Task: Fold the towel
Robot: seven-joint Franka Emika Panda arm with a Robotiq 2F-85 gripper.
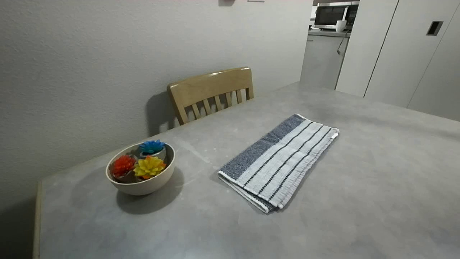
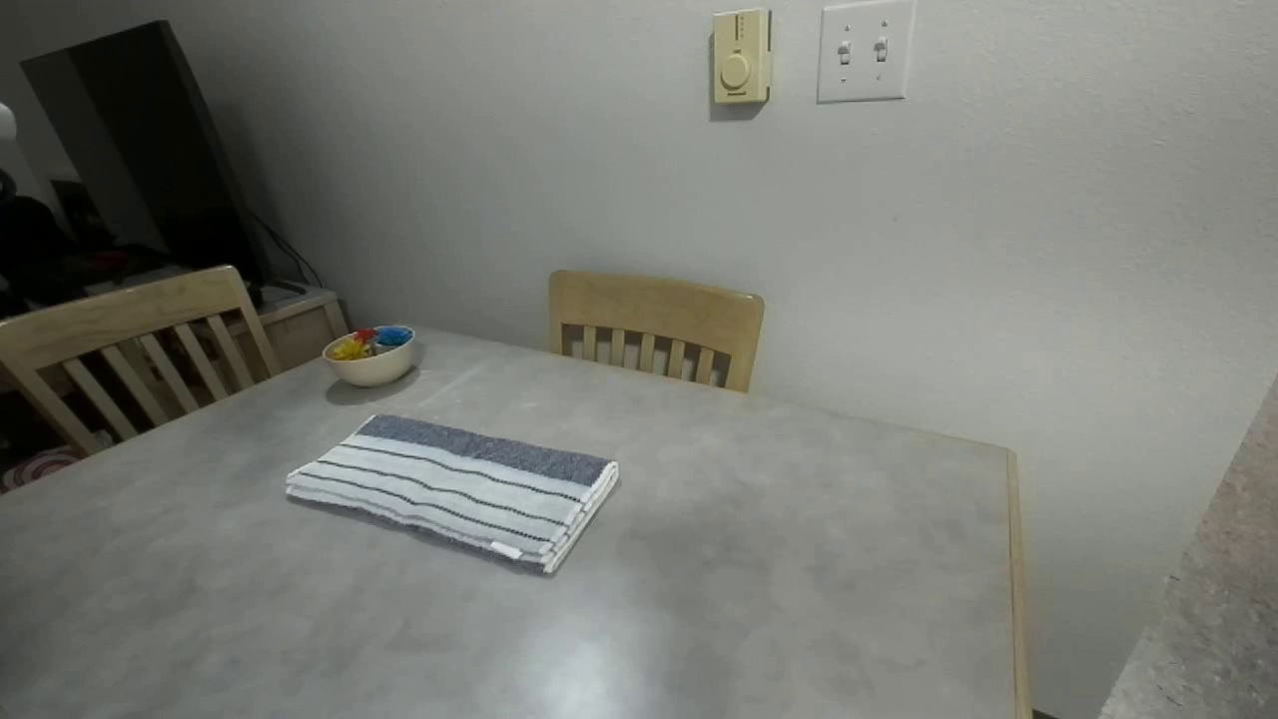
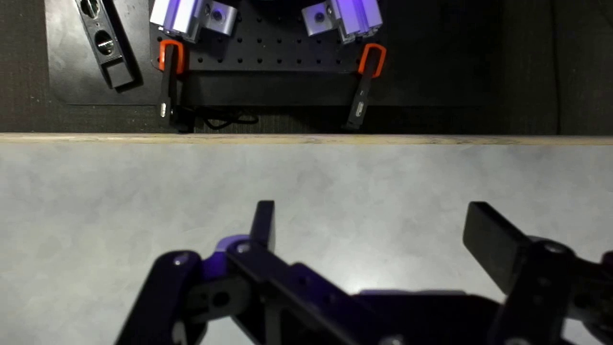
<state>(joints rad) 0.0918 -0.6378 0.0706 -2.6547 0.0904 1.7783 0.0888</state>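
Striped towel [image 1: 281, 159]: folded, flat on grey tabletop [image 1: 359, 201], apart from bowl [image 1: 148, 187].
Robotiq gripper [image 3: 371, 215]: fingers [image 3: 262, 223] spread wide, seen against tabletop in wrist view.
Bowl contents: red, yellow and blue artificial succulents [image 1: 149, 167].

My claw [image 3: 376, 225] is black; I see a white towel [image 1: 278, 156] with thin dark stripes and a blue-grey band, a mottled grey surface [image 1: 377, 187], a cream bowl [image 1: 152, 184].

The black hand [image 3: 376, 230] has jointed links [image 3: 313, 290], flat blocky pads [image 3: 493, 244] and round silvery screw heads [image 3: 243, 247].
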